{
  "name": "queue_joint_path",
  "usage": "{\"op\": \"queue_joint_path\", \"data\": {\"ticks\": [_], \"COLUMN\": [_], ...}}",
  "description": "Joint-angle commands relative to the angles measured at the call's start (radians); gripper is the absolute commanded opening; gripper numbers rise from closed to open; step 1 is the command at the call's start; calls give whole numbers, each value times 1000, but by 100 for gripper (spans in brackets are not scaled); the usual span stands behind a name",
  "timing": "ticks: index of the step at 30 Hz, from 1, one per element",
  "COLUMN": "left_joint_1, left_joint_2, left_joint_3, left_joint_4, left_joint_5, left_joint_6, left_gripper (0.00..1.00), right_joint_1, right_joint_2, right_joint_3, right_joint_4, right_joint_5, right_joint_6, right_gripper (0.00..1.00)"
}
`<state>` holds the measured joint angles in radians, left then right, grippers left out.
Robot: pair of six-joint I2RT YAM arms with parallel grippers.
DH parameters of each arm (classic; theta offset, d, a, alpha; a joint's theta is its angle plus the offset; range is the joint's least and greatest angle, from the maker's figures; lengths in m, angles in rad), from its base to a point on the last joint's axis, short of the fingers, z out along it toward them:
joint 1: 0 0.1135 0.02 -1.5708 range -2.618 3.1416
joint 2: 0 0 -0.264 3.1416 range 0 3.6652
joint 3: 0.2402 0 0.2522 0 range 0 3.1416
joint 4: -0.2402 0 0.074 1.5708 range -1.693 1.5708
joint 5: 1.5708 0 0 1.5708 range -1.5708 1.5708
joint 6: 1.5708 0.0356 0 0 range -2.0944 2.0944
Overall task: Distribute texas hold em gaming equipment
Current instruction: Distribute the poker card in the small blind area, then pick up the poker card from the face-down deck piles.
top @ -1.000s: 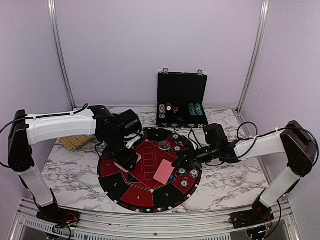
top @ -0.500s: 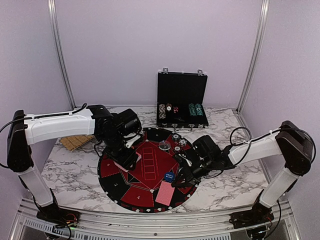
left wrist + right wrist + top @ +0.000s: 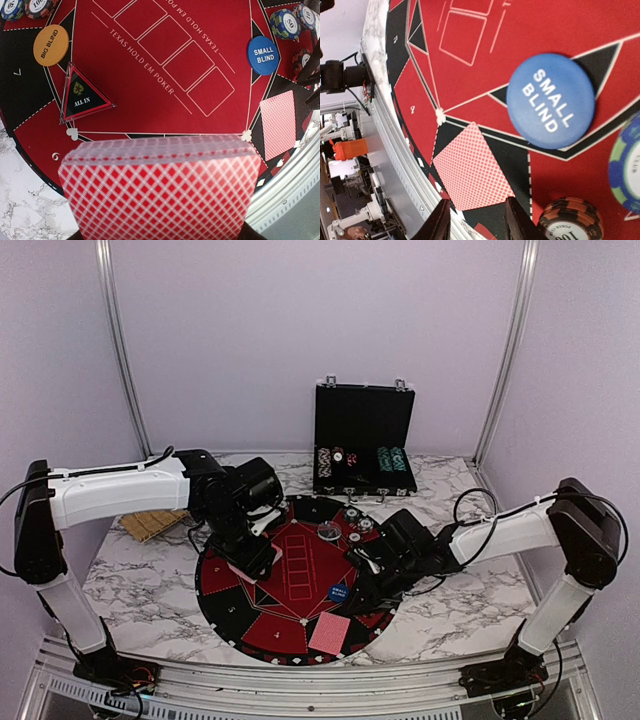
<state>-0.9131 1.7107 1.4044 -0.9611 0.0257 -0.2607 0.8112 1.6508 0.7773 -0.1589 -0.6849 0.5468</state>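
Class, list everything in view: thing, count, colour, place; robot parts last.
mat: one, black and red, table centre.
case: one, black, open, behind the mat.
deck of cards: one, red-backed, in left tool.
single card: one, red-backed, mat's near edge.
Small Blind disc: one, blue, on mat.
Big Blind disc: one, orange, on mat.
All In marker: one, clear triangle, on mat.
poker chips: several, mixed colours, mat's rim and case.
tan flat object: one, table's left side.
left tool: shut on deck.
right tool: open, near single card.
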Motion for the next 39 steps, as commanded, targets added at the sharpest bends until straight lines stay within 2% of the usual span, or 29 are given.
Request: {"op": "queue_joint_path", "data": {"ticks": [1, 10, 17, 20, 33, 39], "left_joint_1": [5, 4, 2, 2, -11, -14], "left_joint_2": [-42, -42, -37, -34, -30, -33], "left_joint_3": [-8, 0, 14, 19, 37, 40], "left_joint_4": [12, 11, 12, 12, 12, 12], "left_joint_5": [2, 18, 29, 35, 52, 56], "left_joint_6": [8, 15, 18, 23, 42, 41], "left_gripper": [42, 42, 42, 42, 43, 43], "right_joint_1": [9, -2, -92, -95, -37, -10], "right_joint_2": [-45, -109, -92, -48, 159, 215], "right_joint_3": [68, 131, 143, 182, 291, 334], "right_joint_4": [-103, -95, 120, 221, 512, 574], "right_joint_5": [109, 126, -26, -68, -149, -161], "right_joint_6": [-40, -9, 119, 184, 411, 463], "right_gripper": [41, 52, 66, 73, 77, 77]}}
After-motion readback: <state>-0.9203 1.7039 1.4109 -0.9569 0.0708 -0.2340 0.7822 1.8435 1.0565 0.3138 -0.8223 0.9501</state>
